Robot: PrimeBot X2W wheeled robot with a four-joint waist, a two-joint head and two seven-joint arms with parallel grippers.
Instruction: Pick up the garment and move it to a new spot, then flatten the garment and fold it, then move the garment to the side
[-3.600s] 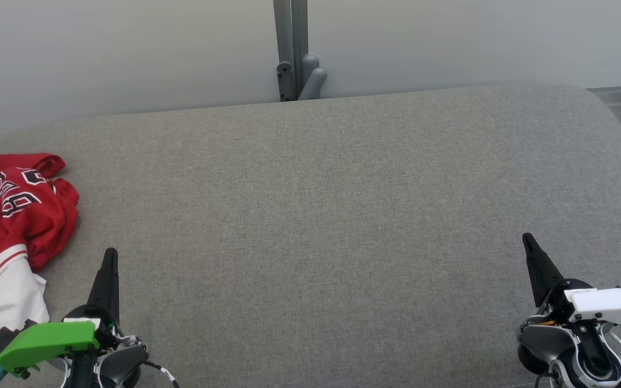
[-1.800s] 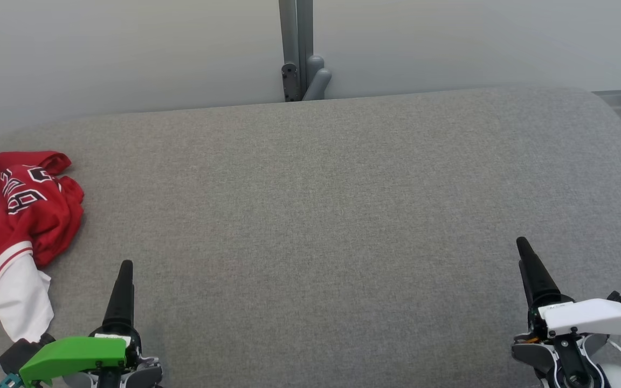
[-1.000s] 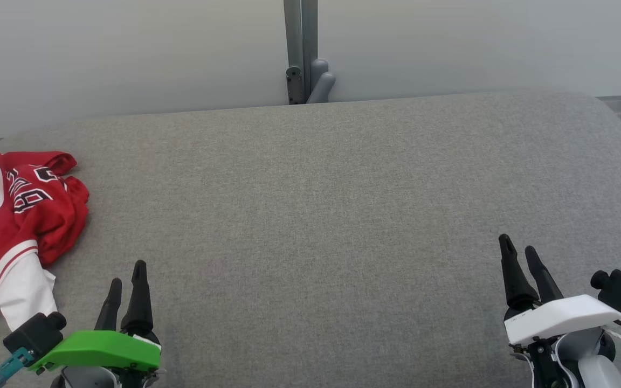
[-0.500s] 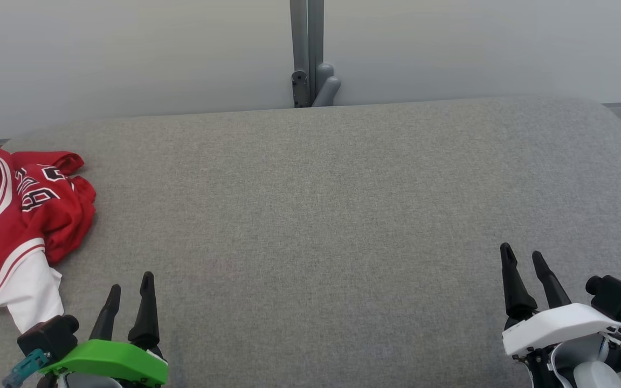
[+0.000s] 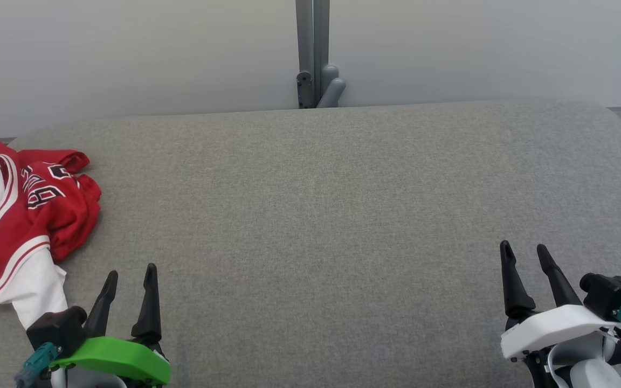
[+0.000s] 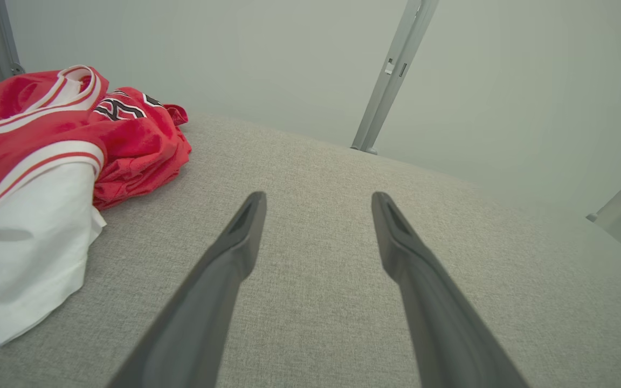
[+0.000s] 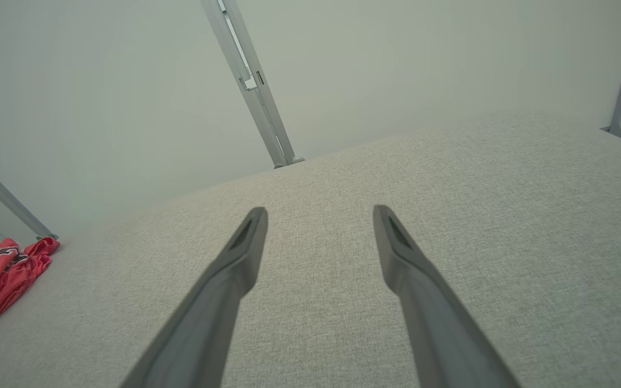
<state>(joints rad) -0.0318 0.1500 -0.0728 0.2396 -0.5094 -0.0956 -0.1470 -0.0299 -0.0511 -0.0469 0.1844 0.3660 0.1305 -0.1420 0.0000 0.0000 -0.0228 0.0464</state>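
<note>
Empty left gripper [image 5: 131, 270], long dark fingers spread wide, over near left corner of grey fabric-covered bench [image 5: 316, 205]. Empty right gripper [image 5: 523, 247], also spread wide, over near right corner. Crumpled red-and-white jersey garment [image 5: 25, 210] lies at left edge, just beside left gripper, fingers clear of it.

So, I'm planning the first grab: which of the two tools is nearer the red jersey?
The left tool, the one with the green cover, beside the white part of the jersey; the white-covered right tool sits far across the grey cushion.
</note>
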